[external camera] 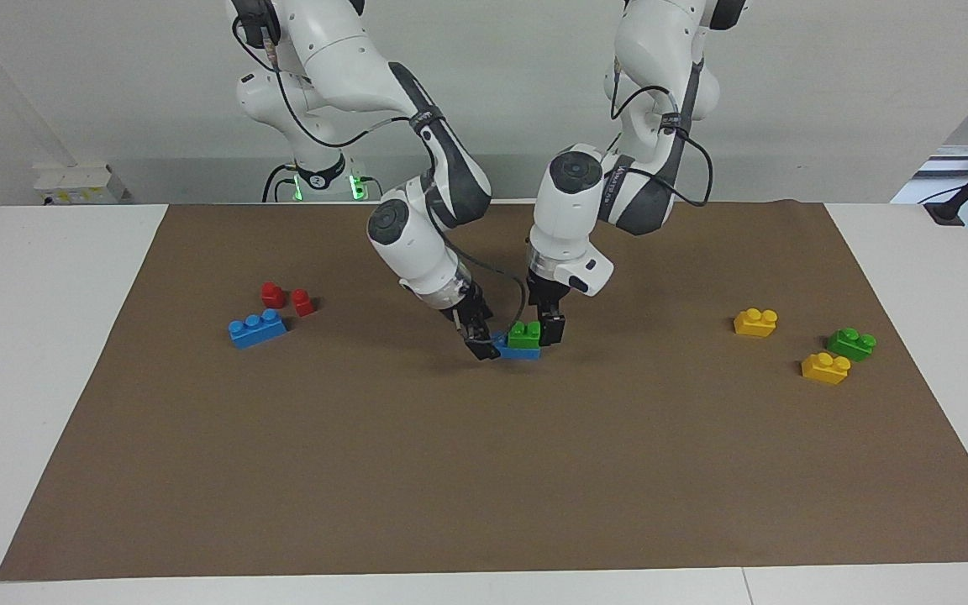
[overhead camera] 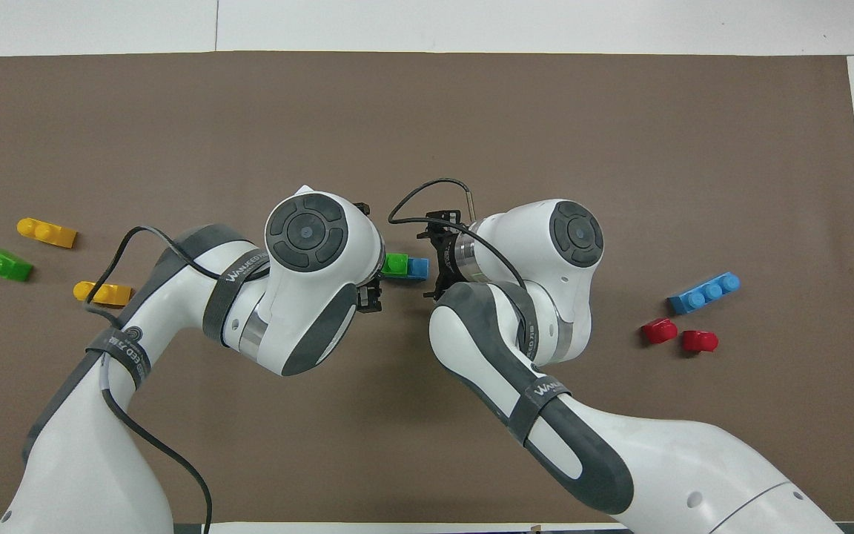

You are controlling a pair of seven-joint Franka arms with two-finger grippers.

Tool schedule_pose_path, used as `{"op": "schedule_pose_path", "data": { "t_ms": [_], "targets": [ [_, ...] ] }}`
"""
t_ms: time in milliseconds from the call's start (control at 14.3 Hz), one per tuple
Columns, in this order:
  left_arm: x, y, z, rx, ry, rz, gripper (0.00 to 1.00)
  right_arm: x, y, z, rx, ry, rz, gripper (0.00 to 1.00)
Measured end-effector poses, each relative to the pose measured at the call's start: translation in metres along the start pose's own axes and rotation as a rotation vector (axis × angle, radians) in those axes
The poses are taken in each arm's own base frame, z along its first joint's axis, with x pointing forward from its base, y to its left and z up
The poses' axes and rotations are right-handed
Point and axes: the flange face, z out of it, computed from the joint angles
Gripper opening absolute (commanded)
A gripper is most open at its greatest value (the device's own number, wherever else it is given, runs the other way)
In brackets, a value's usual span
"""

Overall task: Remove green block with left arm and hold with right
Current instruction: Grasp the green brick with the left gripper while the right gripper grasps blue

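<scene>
A green block [external camera: 524, 334] sits on top of a blue brick [external camera: 520, 350] at the middle of the brown mat. It also shows in the overhead view [overhead camera: 396, 265], with the blue brick [overhead camera: 418, 268] beside it. My left gripper [external camera: 544, 329] is down at the green block, on the side toward the left arm's end of the table, and is open. My right gripper [external camera: 484, 344] is open at the other end of the blue brick. The two wrists hide most of the fingers from above. A second green block [external camera: 851, 343] lies loose toward the left arm's end.
Two yellow bricks [external camera: 755, 322] [external camera: 825, 368] lie by the loose green block. Toward the right arm's end lie another blue brick [external camera: 258, 328] and two small red blocks [external camera: 272, 294] [external camera: 303, 302]. The brown mat [external camera: 484, 487] covers the white table.
</scene>
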Motion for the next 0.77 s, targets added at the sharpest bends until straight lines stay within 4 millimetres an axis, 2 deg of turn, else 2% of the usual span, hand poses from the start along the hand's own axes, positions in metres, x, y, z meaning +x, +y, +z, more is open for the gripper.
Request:
{"op": "schedule_pose_path", "data": {
  "t_ms": [210, 280, 489, 559, 769],
  "targets": [
    [-0.002, -0.001, 0.009, -0.001, 0.018, 0.005, 1.00, -0.002, 0.004, 0.017, -0.003, 0.004, 0.001, 0.99],
    [-0.003, -0.002, 0.012, -0.001, 0.023, 0.006, 1.00, -0.002, 0.006, 0.022, -0.003, 0.004, 0.003, 0.94],
    [-0.006, -0.003, 0.018, -0.003, 0.024, 0.005, 1.00, -0.001, 0.007, 0.028, -0.006, 0.003, 0.013, 0.64],
    [-0.006, -0.003, 0.019, -0.003, 0.024, 0.005, 1.00, 0.000, 0.007, 0.028, -0.006, -0.003, 0.021, 0.46],
    [-0.006, -0.003, 0.019, -0.003, 0.024, 0.004, 1.00, 0.002, 0.006, 0.028, -0.003, -0.013, 0.039, 0.17]
  ]
}}
